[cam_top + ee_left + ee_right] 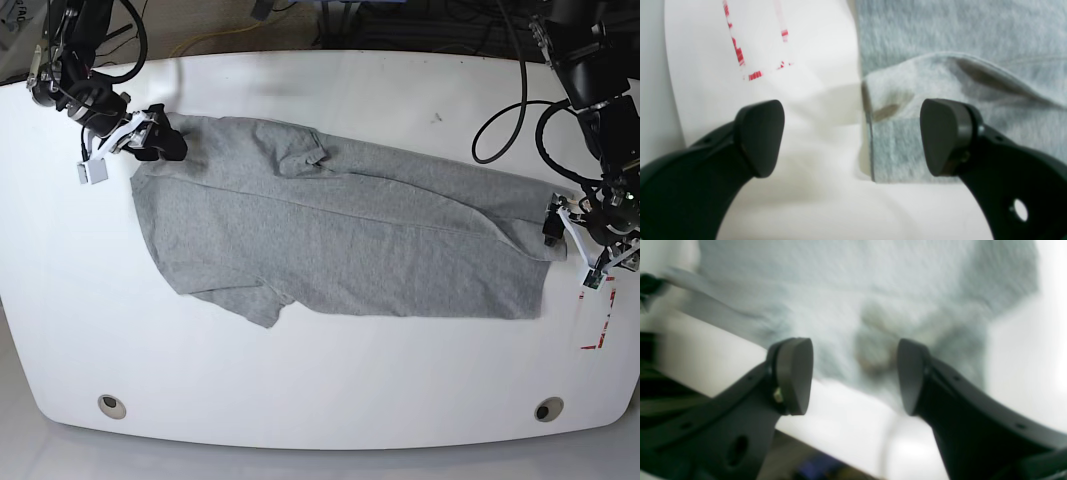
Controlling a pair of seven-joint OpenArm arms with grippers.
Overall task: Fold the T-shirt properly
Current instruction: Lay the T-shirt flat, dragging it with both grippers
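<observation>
Broadly, the grey T-shirt is spread across the middle of the white bench, its long axis running in the base view from ten o'clock to between three and four o'clock. A fold of cloth is laid along its upper side. Which way the neck is pointed cannot be told. Two arms are seen: the left jaws are held wide over the cloth's end at three o'clock, the right jaws wide at its ten o'clock end. Two round discs are seen, at seven and five o'clock; one set of red marks is seen near four o'clock. Black cables are looped beyond the T-shirt, toward one o'clock.
</observation>
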